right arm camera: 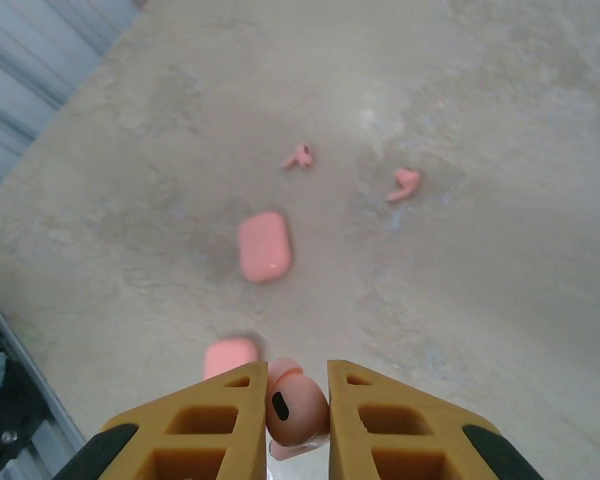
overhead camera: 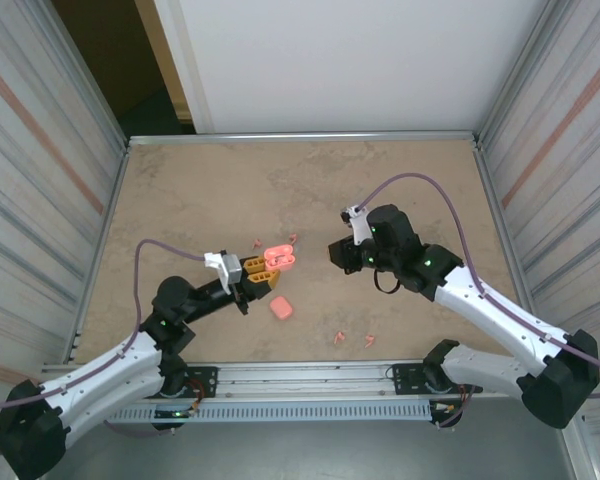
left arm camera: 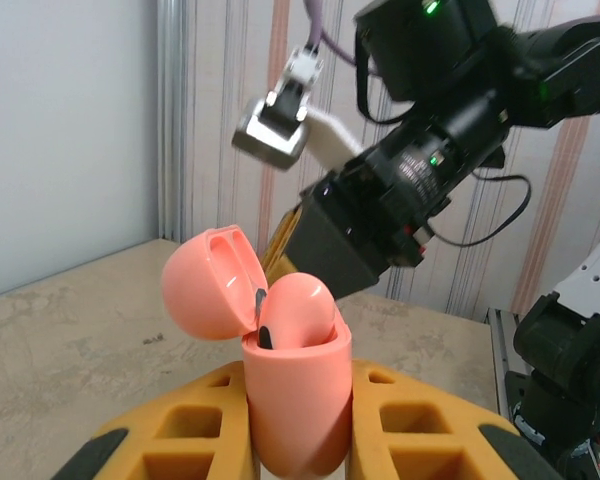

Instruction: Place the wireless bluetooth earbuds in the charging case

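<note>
The left fingers (left arm camera: 215, 400) clamped the open charging case (left arm camera: 295, 400); the right fingers (right arm camera: 355, 395) pinched one earbud (right arm camera: 298, 405) near it. Tiny, light and slick, it looked best held gently across its bulb, stem free.

We see a beige, marble-patterned flat tabletop (overhead camera: 230, 180) edged at the far side by a thin silver metal strip (overhead camera: 300, 136), and along its near edge runs a slotted aluminium rail (overhead camera: 310, 372). A ribbed grey metal left wall (overhead camera: 40, 150) with faint reddish stripes rises beside the table, and a matching ribbed right wall (overhead camera: 565, 110) stands opposite. Behind the far edge we find a plain white flat panel (overhead camera: 340, 60), with a dark open gap (overhead camera: 110, 60) just beside it on the left.
</note>
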You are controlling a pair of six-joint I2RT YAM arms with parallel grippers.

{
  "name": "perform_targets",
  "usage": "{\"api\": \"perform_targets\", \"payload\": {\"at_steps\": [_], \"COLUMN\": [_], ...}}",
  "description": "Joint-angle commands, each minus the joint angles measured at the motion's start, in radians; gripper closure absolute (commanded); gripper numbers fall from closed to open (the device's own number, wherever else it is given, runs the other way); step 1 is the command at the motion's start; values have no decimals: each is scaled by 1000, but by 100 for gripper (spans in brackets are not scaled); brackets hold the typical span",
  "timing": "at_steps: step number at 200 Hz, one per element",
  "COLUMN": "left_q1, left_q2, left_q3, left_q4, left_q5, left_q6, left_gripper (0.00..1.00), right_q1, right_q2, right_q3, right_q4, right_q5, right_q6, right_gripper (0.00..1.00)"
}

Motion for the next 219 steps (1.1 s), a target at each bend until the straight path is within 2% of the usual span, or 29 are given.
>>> {"api": "perform_targets", "payload": {"at_steps": [1,108,219], "left_q1": [-4,-4,-4], "left_q2": [-5,49,82], "left_q3": [9,57,62], "left_q4": [-55,-93,-34], "left_q5": [-25,20,48], "left_q6": [-11,-35,-72], "left_gripper": [100,100,100], "right_q1": [39,159,199], "right_q2": [-18,-1,39], "right_q3": [58,115,107], "right_q4": [27,90,149], "right_q5": [24,8,-2], "right_q6": [-60,-145,-161], "right_gripper": [81,81,81]}}
